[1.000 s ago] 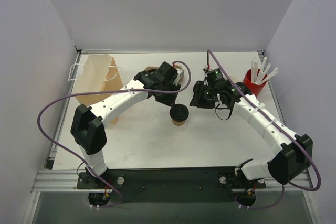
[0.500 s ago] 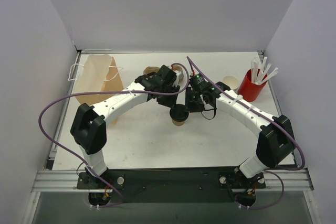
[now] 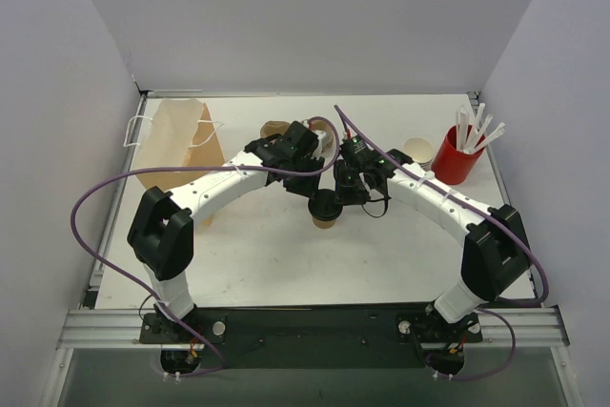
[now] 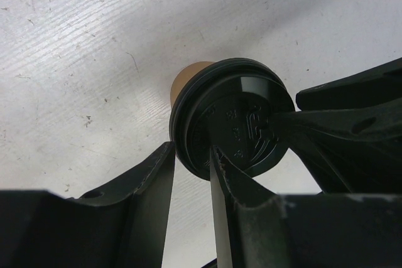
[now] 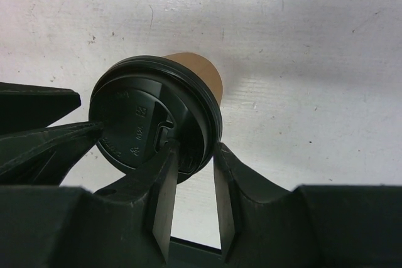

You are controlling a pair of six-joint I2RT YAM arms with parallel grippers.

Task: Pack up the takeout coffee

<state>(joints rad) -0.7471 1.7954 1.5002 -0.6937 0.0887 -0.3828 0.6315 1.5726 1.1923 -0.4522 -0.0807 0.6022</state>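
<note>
The takeout coffee (image 3: 326, 208), a kraft-brown cup with a black lid, stands upright near the table's middle. My left gripper (image 3: 313, 192) comes at it from the upper left. In the left wrist view (image 4: 191, 167) one finger lies on the lid (image 4: 235, 123) and the other outside its rim, closing on the rim. My right gripper (image 3: 341, 194) comes from the right. In the right wrist view (image 5: 193, 155) its fingers straddle the lid's rim (image 5: 188, 149) the same way. The brown cup wall (image 5: 201, 70) shows beyond the lid.
A brown paper bag (image 3: 172, 140) with white handles stands open at the back left. A red cup of white sticks (image 3: 457, 161) stands at the back right, with a tan round cup (image 3: 416, 150) beside it. Tan paper cups (image 3: 275, 128) sit behind the left arm.
My right arm has moved a little left and down to the coffee, and its fingers now straddle the lid's rim. The left gripper has stayed at the cup.
</note>
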